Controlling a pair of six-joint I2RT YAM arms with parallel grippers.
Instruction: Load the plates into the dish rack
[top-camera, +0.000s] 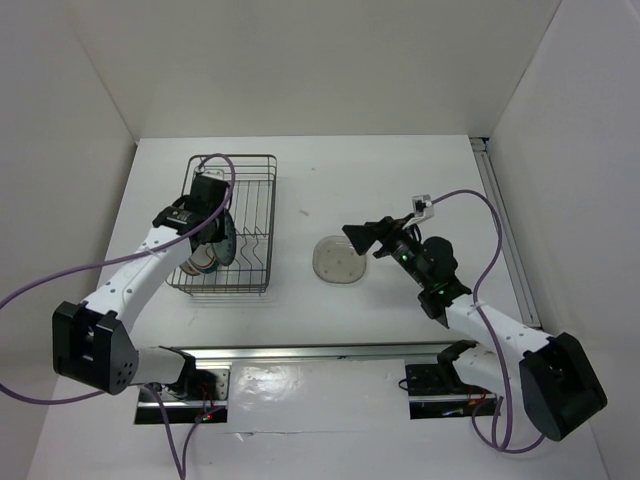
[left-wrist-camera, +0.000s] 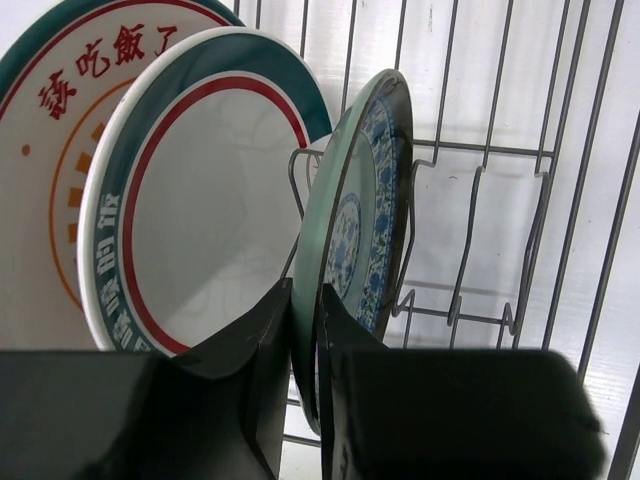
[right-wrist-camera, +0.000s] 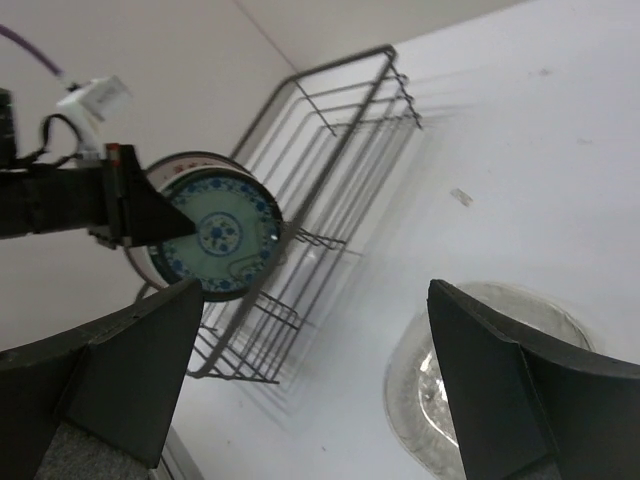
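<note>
Straddling the glossy round teal plate (left-wrist-camera: 350, 250), left end effector (left-wrist-camera: 305, 292) seems barely parted.

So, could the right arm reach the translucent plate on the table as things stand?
Probably yes: the right gripper is open well above the translucent plate, which lies alone on the table with nothing between them.

Plates (left-wrist-camera: 200, 200) in rack (top-camera: 273, 210); lone plate (top-camera: 338, 260) right

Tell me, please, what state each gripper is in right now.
Left gripper: around the teal plate's rim; grip cannot be told.
Right gripper: open, empty.
</note>
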